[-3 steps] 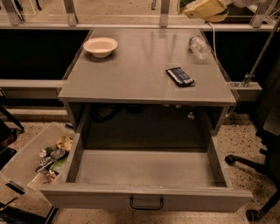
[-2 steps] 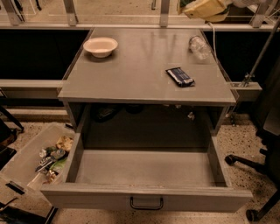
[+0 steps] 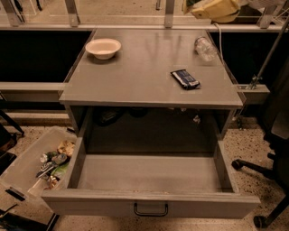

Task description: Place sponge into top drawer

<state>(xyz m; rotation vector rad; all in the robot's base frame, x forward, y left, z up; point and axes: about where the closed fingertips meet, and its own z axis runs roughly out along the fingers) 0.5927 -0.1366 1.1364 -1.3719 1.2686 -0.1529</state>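
The sponge (image 3: pixel 217 9), dark green, hangs in the air at the top right of the camera view, above the back right corner of the tabletop. My gripper (image 3: pixel 235 5) is at the top edge of the view, mostly cut off, and holds the sponge there. The top drawer (image 3: pixel 149 173) is pulled fully out below the tabletop. It is grey metal with a bare flat bottom and a dark bar handle (image 3: pixel 151 209) on its front panel. The sponge is well behind and above the drawer.
On the grey tabletop (image 3: pixel 135 67) stand a white bowl (image 3: pixel 103 47) at back left, a dark blue snack wrapper (image 3: pixel 185 79) at right and a clear plastic bottle (image 3: pixel 205 47) at back right. A clear bin of clutter (image 3: pixel 43 164) sits left of the drawer. An office chair base (image 3: pixel 262 180) is at right.
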